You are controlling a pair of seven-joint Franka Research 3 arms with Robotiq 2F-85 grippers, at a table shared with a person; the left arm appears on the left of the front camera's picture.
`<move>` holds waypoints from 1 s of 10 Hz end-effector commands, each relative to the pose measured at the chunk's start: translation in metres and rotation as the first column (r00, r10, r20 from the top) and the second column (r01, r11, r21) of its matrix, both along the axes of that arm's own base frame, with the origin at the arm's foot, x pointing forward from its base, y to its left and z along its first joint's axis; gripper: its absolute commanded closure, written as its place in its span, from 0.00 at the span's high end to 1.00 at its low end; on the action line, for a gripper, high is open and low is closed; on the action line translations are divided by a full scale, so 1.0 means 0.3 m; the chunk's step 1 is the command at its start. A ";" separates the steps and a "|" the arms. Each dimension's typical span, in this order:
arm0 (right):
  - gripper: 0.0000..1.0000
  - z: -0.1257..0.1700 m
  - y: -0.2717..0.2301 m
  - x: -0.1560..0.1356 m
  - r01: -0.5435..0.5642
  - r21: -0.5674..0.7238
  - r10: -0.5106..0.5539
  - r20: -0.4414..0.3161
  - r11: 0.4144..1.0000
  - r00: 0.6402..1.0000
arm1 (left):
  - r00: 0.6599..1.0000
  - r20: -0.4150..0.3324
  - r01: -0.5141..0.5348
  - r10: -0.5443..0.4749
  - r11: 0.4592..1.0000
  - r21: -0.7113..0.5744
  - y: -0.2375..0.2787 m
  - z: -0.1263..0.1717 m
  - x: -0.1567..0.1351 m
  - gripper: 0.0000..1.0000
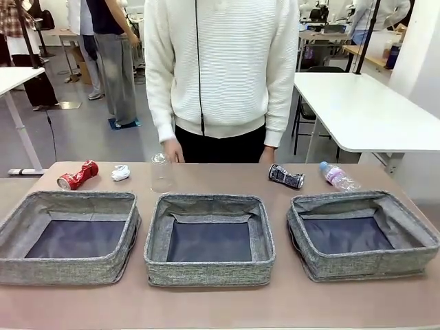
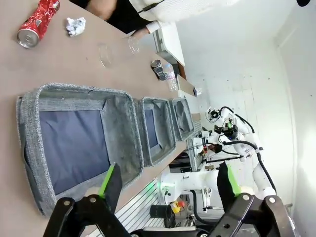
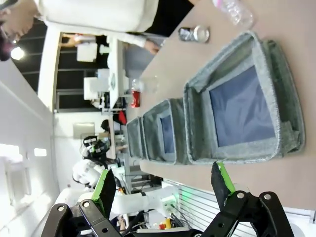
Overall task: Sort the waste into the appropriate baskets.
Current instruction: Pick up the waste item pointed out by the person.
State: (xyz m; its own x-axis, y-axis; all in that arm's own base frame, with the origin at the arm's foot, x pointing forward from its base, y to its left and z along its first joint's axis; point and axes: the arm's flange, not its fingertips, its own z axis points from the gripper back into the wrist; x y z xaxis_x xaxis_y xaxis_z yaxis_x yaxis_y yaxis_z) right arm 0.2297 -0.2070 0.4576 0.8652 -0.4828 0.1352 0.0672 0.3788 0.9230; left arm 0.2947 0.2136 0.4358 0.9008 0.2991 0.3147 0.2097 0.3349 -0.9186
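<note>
Jaws spread wide on left gripper (image 2: 168, 173) and right gripper (image 3: 162, 173), both empty. Sorting not begun: three baskets (image 1: 210, 271) hold nothing (lower front frame). Mid-frame left: red can (image 1: 77, 174), paper wad (image 1: 121, 172), clear cup (image 1: 161, 172); right: dark can (image 1: 286, 177), bottle (image 1: 338, 177). Next move probably calls for reaching over the baskets. Labels unreadable

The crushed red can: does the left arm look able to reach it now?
Probably yes. The crushed red can lies free beyond the left basket, and the open left gripper could pass over its low walls.
</note>
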 end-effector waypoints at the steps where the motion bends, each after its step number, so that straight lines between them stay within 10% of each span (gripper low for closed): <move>1: 1.00 0.001 -0.011 0.009 -0.002 0.007 0.002 0.033 1.000 0.999 | 0.999 0.032 0.000 0.001 1.000 -0.016 0.001 -0.006 0.013 1.00; 10: 1.00 0.001 -0.011 0.009 -0.002 0.007 0.002 0.033 1.000 0.999 | 0.999 0.032 0.000 0.001 1.000 -0.016 0.001 -0.006 0.013 1.00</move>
